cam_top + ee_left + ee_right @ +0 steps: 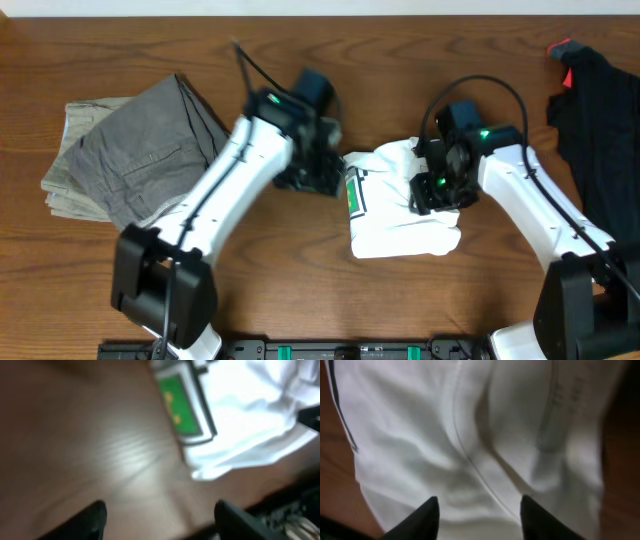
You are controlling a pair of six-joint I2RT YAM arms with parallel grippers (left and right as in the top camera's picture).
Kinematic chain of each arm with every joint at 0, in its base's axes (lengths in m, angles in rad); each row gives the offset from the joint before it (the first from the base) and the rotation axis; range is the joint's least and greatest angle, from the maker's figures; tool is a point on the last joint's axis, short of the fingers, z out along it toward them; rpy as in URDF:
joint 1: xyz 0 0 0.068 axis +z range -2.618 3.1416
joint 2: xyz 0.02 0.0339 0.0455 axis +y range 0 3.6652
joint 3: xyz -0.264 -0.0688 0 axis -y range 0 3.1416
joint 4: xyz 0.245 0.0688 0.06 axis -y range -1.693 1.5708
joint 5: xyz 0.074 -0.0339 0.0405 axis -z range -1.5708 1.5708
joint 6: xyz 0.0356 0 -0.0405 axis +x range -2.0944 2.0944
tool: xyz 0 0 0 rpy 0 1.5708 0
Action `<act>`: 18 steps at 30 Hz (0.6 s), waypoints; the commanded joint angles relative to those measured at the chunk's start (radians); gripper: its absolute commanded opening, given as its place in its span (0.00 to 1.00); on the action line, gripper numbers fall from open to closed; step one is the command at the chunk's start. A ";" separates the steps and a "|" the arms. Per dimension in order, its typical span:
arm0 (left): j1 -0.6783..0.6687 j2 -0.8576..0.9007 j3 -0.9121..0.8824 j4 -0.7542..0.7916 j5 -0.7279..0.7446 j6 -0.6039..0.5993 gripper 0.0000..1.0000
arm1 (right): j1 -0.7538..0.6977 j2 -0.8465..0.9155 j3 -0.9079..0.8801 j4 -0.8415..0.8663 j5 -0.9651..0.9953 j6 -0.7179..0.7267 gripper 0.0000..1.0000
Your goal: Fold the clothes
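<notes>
The clothes lie in three places. A white T-shirt [400, 215] sits folded in a compact bundle at the table's middle, a green patch [352, 195] showing at its left edge. Folded grey-khaki trousers [130, 150] lie at the left, and a black garment [600, 120] at the right edge. My left gripper [318, 180] hovers just left of the shirt; the left wrist view shows it [162, 515] open over bare wood, the shirt [250, 410] beyond it. My right gripper [432, 195] is over the shirt's right part. Its jaws [480, 510] stand apart above the white fabric [470, 435], pinching nothing.
The brown wooden table [300, 300] runs to a pale wall edge at the back. A red tag [562, 48] sits at the black garment's top. Both arm bases stand at the front edge.
</notes>
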 commanded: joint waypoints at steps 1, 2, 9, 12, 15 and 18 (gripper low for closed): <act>-0.048 -0.001 -0.110 0.089 0.043 -0.071 0.74 | -0.010 0.008 -0.079 0.096 -0.100 -0.001 0.42; -0.060 -0.001 -0.143 0.125 0.043 -0.091 0.74 | -0.010 0.008 -0.097 0.129 -0.100 0.024 0.39; -0.111 -0.001 -0.261 0.222 0.048 -0.141 0.75 | -0.025 0.000 -0.131 0.218 -0.115 0.055 0.10; -0.133 -0.001 -0.272 0.237 0.063 -0.145 0.76 | -0.061 -0.019 -0.088 0.115 -0.111 0.020 0.05; -0.160 0.000 -0.274 0.272 0.063 -0.146 0.76 | -0.099 -0.043 -0.036 -0.009 -0.111 -0.026 0.12; -0.186 0.002 -0.274 0.323 0.062 -0.159 0.77 | -0.129 -0.071 -0.010 -0.106 -0.111 -0.038 0.43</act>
